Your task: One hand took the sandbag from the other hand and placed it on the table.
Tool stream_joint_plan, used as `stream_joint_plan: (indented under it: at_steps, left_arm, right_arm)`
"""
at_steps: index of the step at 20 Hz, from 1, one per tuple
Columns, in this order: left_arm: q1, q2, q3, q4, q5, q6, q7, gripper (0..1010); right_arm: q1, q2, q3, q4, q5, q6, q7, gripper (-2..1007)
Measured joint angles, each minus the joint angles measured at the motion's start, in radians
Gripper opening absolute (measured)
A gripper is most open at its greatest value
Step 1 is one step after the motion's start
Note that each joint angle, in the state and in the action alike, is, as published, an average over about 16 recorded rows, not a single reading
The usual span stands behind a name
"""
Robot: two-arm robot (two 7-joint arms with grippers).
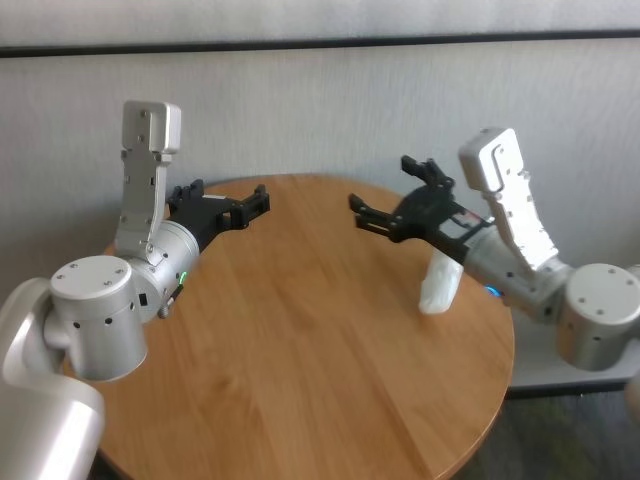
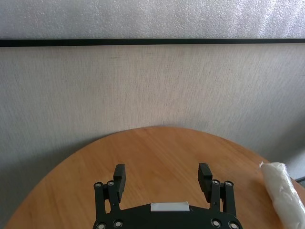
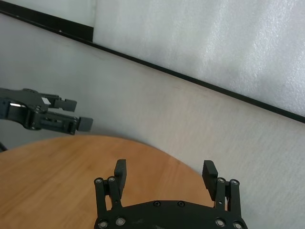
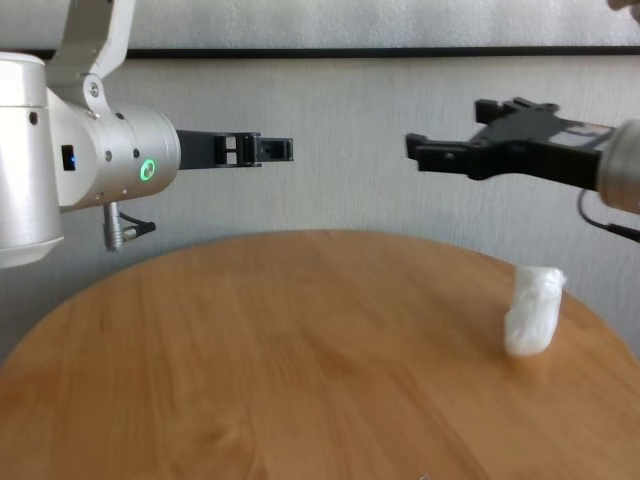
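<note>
Sandbag: the small white lumpy soft pouch (image 1: 440, 284) lies on the table's right side, near the rim; nothing grips it.
Sandbag axis: in the head view its long side runs from the far end, tucked under the right arm, toward the robot; the chest view shows the crimped end uppermost, so it may be propped or tilted. Which, I cannot tell.
Right pincer: the black 2-finger gripper on the silver blue-ringed wrist (image 1: 372, 216) hangs above the table, fingers spread wide with nothing between them, pointing toward the table's middle.
Left pincer: the black 2-finger gripper on the silver green-ringed wrist (image 1: 258, 201) hovers over the far left of the table, fingers spread and bare, aimed at the right one across a clear gap.
Key relation: the pouch sits below and behind the right pincer's fingertips, under its wrist, well apart from the left pincer. The right arm is by far the nearer.
Task stage: judged from how things lie, the placing looks done; any next move would likely be the right arm drawing clear.
Risk: with the pouch under that forearm, a low retreat could brush or tip it.
Surface: the large round table with a smooth light-brown wood-grain top (image 1: 300, 330); only the pouch rests on it.
Room: a pale textured wall (image 2: 152, 86) behind, crossed by 1 dark horizontal strip (image 2: 152, 42).
</note>
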Motion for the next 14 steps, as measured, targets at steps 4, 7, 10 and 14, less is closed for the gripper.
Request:
stream_joint_plan:
  at_steps: [4, 7, 10, 14]
  left_arm:
    - [0.0, 0.0, 0.0, 0.0, 0.0, 0.0, 0.0, 1002]
    - [0.0, 0.0, 0.0, 0.0, 0.0, 0.0, 0.0, 1002]
    - [0.0, 0.0, 0.0, 0.0, 0.0, 0.0, 0.0, 1002]
    - [0.0, 0.0, 0.0, 0.0, 0.0, 0.0, 0.0, 1002]
  right_arm:
    - [0.013, -0.042, -0.002, 0.024, -0.015, -0.017, -0.005, 1002]
    - [0.028, -0.075, -0.004, 0.049, -0.026, -0.028, -0.008, 1002]
    - [0.043, -0.106, -0.006, 0.076, -0.038, -0.04, -0.01, 1002]
    - [0.06, -0.139, -0.007, 0.108, -0.056, -0.05, -0.013, 1002]
